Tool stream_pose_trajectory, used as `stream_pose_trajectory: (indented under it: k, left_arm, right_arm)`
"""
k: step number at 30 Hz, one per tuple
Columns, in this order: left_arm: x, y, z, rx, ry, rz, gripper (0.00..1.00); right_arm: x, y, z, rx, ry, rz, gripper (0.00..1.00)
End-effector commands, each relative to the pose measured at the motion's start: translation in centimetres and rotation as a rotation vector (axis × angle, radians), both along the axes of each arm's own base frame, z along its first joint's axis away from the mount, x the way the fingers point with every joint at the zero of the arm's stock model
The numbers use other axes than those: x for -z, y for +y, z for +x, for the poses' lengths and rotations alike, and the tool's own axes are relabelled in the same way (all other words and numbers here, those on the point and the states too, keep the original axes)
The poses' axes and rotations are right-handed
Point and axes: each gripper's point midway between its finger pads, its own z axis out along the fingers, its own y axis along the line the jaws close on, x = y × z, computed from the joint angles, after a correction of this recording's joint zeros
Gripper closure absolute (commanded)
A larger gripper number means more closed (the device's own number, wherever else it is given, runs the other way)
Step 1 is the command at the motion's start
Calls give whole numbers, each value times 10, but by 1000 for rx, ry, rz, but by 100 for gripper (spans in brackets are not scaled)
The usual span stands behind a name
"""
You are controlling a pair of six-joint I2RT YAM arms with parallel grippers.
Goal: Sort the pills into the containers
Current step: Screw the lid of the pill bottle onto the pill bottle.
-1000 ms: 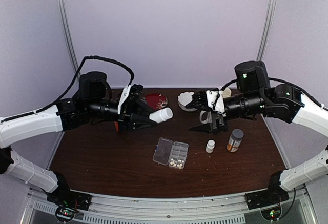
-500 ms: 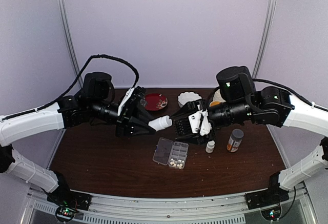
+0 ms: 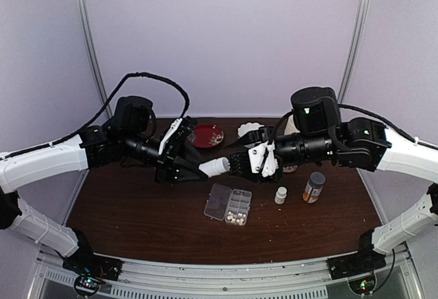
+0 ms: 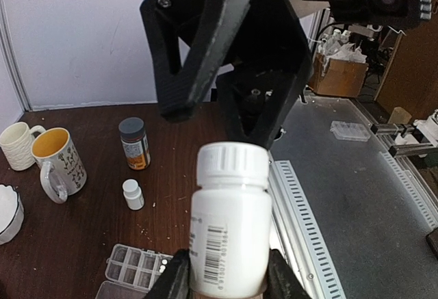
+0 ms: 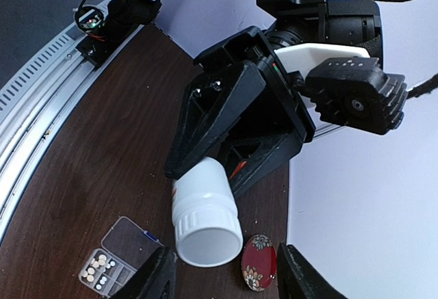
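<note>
1. Top external view: we find the left gripper [image 3: 194,168] clamped on a white bottle [image 3: 215,167], held on its side above the table [image 3: 137,210].
2. We find the right gripper [image 3: 236,164] spread open, its fingers [image 5: 156,276] either side of the bottle's cap [image 5: 205,234].
3. Pills [image 3: 237,217] lie in the near cells [image 3: 239,214] of the open pill box [image 3: 219,202] on the table.

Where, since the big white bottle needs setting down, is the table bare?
The widest bare patch is the table left of the pill box, toward the near edge. A bare strip runs in front of the box. Crowded: the small white bottle and grey-capped bottle right of it; red dish and white bowl behind.
</note>
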Motion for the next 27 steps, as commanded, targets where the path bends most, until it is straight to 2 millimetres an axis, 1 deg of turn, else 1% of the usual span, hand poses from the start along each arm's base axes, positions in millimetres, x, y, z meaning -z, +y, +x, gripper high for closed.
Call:
stream_pose_trajectory:
  k: [1, 7, 9, 13, 16, 23, 24, 26, 27]
  left_arm:
    - [-16, -4, -1, 28, -17, -31, 100]
    - [-16, -3, -1, 28, -15, -20, 100]
    - [-15, -3, -1, 28, -16, -18, 100]
    - [-15, -3, -1, 28, -14, -16, 100]
    - [-15, -4, -1, 29, -14, -16, 100]
    - [-15, -4, -2, 36, -11, -14, 100]
    - [-14, -4, -2, 36, -10, -13, 100]
    - [-14, -4, -2, 36, -10, -13, 100]
    - [-14, -4, -2, 35, -10, -13, 100]
  right_arm:
    - [-10, 3, -1, -8, -13, 3, 51]
    - [-6, 7, -1, -23, -8, -14, 51]
    - [-7, 8, -1, -24, -8, -13, 56]
    - [-6, 9, -1, -24, -9, -16, 59]
    - [-6, 9, 0, -22, -5, -17, 65]
    - [-3, 12, -2, -35, 10, -25, 61]
    - [-3, 13, -2, -38, 13, -26, 63]
    - [-4, 14, -2, -38, 19, -30, 70]
    - [-4, 14, -2, -38, 22, -28, 72]
